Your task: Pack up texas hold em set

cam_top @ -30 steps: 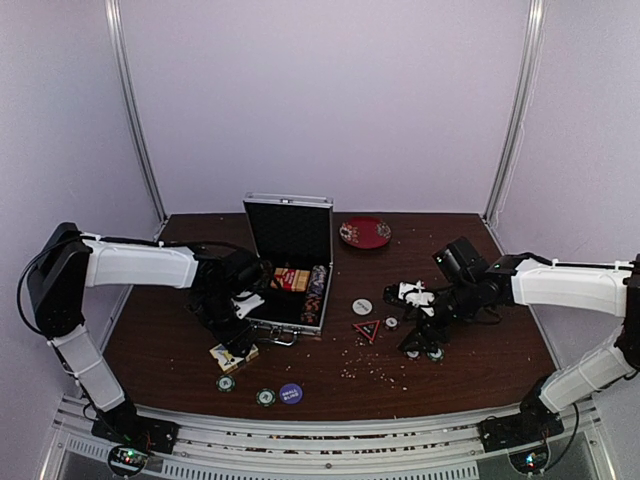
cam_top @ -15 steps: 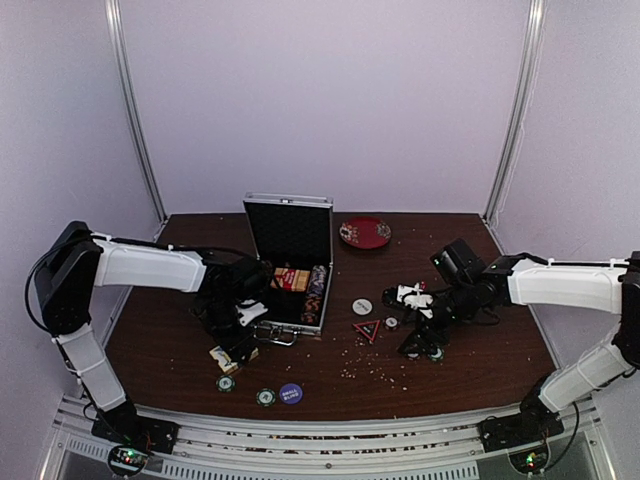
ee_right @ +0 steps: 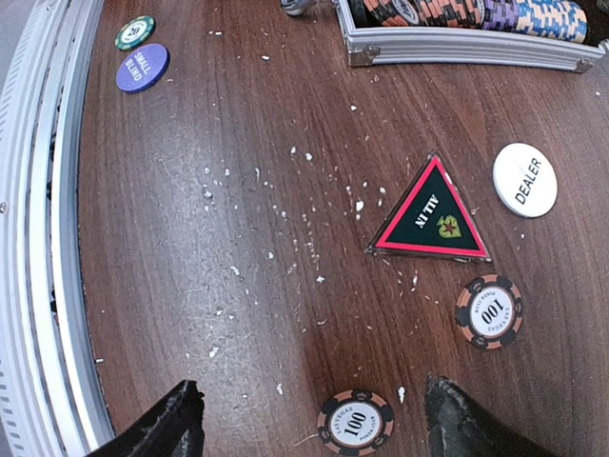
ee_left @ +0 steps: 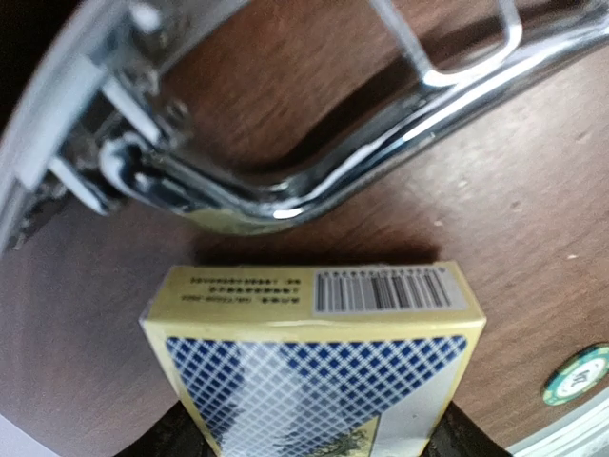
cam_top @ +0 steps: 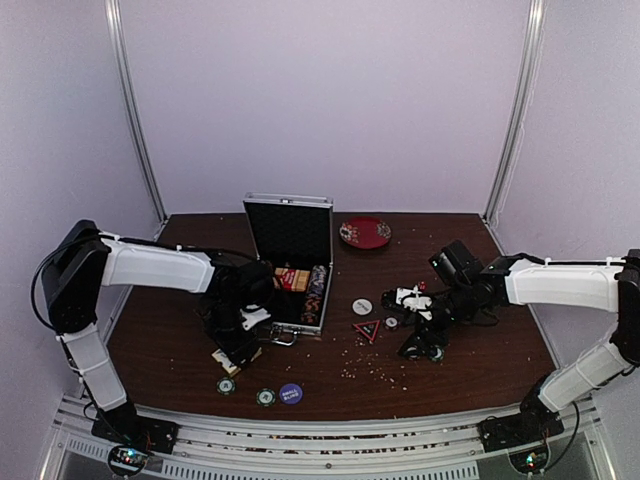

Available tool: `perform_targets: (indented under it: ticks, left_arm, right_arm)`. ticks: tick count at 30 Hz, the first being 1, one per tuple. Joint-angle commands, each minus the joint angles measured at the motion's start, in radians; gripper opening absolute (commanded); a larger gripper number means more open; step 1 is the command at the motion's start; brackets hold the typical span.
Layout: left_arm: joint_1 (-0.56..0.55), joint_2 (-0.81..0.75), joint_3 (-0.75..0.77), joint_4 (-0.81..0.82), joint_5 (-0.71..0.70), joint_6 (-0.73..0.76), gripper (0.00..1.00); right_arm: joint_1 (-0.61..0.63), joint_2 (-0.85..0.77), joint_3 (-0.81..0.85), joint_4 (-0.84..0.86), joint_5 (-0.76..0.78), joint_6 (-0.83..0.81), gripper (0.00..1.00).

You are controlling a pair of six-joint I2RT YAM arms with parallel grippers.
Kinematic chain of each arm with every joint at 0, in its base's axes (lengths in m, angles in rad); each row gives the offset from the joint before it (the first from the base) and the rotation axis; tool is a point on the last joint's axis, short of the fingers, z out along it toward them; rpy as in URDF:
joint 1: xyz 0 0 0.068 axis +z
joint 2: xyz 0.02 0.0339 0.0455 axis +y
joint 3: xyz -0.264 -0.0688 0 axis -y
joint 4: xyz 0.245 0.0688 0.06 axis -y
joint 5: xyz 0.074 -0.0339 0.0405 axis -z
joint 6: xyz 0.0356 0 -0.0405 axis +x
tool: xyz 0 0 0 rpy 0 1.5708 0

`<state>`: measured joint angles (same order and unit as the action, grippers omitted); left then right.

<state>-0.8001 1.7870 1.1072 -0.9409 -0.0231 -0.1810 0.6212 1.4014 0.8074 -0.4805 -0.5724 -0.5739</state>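
The silver case stands open at mid table, with rows of chips and a red card deck in it. My left gripper is down in front of the case, shut on a yellow card deck with a blue diamond back; dark fingers press both its sides, and the case's chrome handle lies just beyond. My right gripper is open wide, low over a 100 chip lying between its fingers. Another 100 chip, the black ALL IN triangle and the white DEALER button lie nearby.
A purple SMALL BLIND button and two green chips lie near the front edge. A red plate sits at the back. White crumbs dot the wood. The metal rail runs along the table's front edge.
My left gripper has come down and a little toward the front edge onto the blue-backed deck, which is now partly hidden under it. My right gripper has not moved, staying low over the chips.
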Motion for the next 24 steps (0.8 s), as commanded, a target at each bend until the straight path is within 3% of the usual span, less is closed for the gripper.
perform_targets:
  ticks: [1,5,12,18,24]
  left_arm:
    - [-0.060,-0.010,0.119,-0.037,-0.022,0.043,0.63]
    - [-0.154,-0.029,0.201,-0.026,-0.151,0.138,0.63]
    - [-0.162,-0.064,0.215,0.183,-0.377,0.393,0.64]
    - [-0.140,-0.111,0.136,0.443,-0.352,0.675,0.68]
    - [-0.090,-0.032,0.191,0.419,-0.305,0.837,0.70]
  right_arm:
    - [-0.005,0.005,0.017,-0.012,-0.021,-0.008,0.80]
    - [-0.005,0.006,0.019,-0.016,-0.033,-0.010,0.80]
    - [-0.005,0.010,0.022,-0.031,-0.063,-0.017,0.80]
    - [-0.005,0.008,0.022,-0.034,-0.068,-0.015,0.80]
    - [-0.005,0.001,0.019,-0.032,-0.046,-0.021,0.80]
